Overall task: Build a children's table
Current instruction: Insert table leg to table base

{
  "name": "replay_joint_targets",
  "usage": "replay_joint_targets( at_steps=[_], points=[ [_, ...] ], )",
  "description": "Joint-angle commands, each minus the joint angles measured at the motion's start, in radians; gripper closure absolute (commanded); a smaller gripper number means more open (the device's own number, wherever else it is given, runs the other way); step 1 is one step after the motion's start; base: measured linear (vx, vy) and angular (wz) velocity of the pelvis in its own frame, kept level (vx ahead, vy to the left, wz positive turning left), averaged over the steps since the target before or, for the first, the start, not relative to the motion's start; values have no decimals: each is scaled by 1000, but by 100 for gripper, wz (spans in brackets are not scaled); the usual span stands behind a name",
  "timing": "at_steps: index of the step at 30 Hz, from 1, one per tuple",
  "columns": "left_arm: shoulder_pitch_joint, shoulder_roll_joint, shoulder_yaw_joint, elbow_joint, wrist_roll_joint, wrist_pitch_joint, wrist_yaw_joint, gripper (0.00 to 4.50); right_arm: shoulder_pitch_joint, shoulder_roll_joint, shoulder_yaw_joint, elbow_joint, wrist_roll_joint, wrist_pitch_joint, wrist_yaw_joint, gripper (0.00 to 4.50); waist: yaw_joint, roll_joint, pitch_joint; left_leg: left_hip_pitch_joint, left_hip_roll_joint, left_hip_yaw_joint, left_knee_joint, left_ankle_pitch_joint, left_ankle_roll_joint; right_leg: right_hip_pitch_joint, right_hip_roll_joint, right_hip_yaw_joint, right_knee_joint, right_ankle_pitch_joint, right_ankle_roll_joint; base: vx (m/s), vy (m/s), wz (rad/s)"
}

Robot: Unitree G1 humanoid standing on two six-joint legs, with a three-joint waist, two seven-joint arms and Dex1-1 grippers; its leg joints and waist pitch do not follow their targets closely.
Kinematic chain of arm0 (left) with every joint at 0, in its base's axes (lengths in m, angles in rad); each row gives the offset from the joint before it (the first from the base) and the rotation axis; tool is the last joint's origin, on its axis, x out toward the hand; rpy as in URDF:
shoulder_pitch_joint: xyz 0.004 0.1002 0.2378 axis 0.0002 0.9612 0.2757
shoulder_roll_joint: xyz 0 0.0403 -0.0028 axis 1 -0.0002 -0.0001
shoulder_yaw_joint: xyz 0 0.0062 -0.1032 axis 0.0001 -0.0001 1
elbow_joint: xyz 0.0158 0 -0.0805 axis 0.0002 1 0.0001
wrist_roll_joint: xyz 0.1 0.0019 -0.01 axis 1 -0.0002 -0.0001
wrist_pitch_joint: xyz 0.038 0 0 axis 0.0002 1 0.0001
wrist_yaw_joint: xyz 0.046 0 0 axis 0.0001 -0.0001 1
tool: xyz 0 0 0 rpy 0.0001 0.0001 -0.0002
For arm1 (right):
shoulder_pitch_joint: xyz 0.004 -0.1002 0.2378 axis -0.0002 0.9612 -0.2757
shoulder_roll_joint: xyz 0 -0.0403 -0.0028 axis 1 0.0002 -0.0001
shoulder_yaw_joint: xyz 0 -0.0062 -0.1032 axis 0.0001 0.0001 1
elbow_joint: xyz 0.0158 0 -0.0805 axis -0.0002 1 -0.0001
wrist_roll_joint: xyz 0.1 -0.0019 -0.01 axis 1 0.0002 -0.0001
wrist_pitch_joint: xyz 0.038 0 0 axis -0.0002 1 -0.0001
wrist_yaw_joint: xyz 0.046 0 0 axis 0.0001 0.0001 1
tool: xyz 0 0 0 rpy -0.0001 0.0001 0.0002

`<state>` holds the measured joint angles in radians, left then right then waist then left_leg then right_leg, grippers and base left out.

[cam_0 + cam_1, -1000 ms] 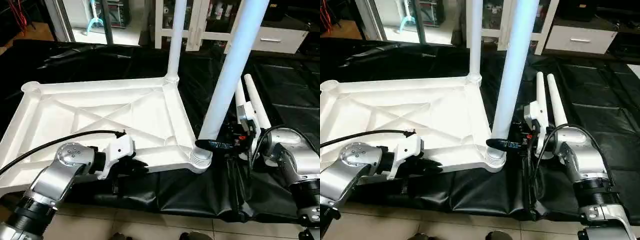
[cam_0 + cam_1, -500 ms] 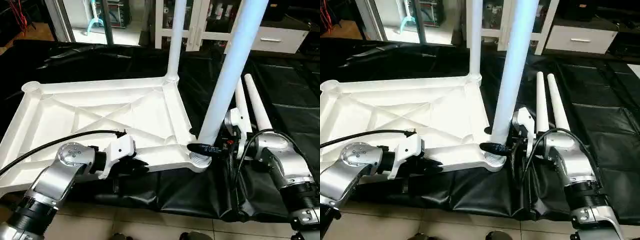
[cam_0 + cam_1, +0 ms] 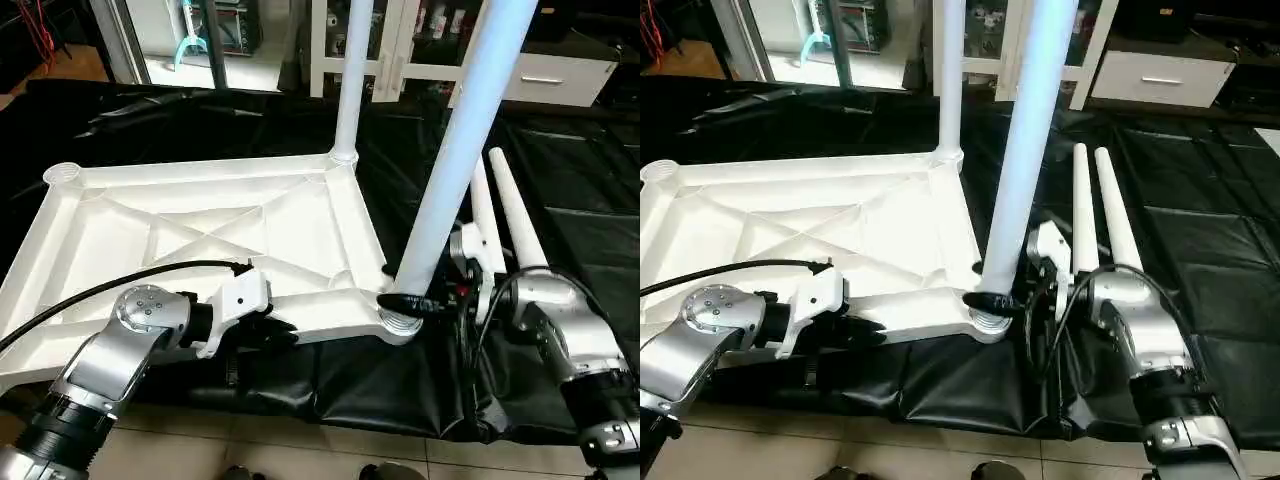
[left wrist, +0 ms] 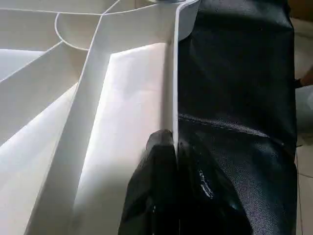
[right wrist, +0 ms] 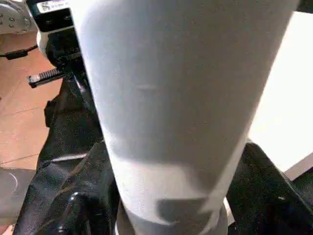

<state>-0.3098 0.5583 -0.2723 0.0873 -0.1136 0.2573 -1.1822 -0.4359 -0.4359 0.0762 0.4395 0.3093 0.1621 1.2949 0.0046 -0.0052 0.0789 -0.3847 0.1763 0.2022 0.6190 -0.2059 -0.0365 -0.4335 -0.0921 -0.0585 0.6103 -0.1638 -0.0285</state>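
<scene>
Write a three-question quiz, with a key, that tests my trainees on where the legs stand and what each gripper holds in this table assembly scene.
1. True or false: both loose legs lie on the black sheet on the robot's right side.
2. How many legs stand upright in corner sockets of the tabletop?
3. The right gripper closes around: A) the tabletop's near rim, B) the base of the near leg, C) a loose leg.

Key
1. True.
2. Two: the near leg and the far leg.
3. B. The left gripper is the one pinching the tabletop's near rim.
</scene>
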Motion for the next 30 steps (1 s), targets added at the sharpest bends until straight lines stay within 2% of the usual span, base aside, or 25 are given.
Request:
replay_joint_targets(
  at_steps=[1,7,10,20,27,30],
  points=[
    [-5,-26,7,-22,-42,-39,-5,450,-8,-8,0,5,-4,-3,3,184,-5,-11,-56,19,56,-26,-90,-228,63,47,-51,48,-86,-360,-186,0,0,0],
    [-3,-23,8,-24,-41,-39,-5,450,-20,-2,-7,13,4,-5,-1,228,-5,-11,-55,19,56,-26,-90,-228,62,46,-51,48,-86,-363,-184,0,0,0],
    [-5,-24,8,-21,-40,-40,-6,450,-26,7,-15,13,18,-3,-1,236,-4,-13,-58,20,56,-26,-89,-226,61,48,-52,48,-86,-370,-181,0,0,0],
    [-9,-23,9,-15,-38,-42,-4,450,-34,8,-19,28,23,12,-3,240,-5,-12,-58,19,55,-26,-89,-227,62,47,-51,48,-86,-372,-181,0,0,0],
    [-10,-22,7,-7,-22,-49,11,450,-40,30,-43,51,27,13,-61,241,-6,-8,-60,18,55,-27,-89,-230,57,49,-51,47,-85,-360,-187,0,0,0],
    [-9,-25,4,-5,-14,-52,22,450,-51,50,-62,69,29,53,-131,241,-8,-9,-60,18,55,-27,-90,-230,53,49,-50,47,-85,-364,-188,0,0,0]
  ],
)
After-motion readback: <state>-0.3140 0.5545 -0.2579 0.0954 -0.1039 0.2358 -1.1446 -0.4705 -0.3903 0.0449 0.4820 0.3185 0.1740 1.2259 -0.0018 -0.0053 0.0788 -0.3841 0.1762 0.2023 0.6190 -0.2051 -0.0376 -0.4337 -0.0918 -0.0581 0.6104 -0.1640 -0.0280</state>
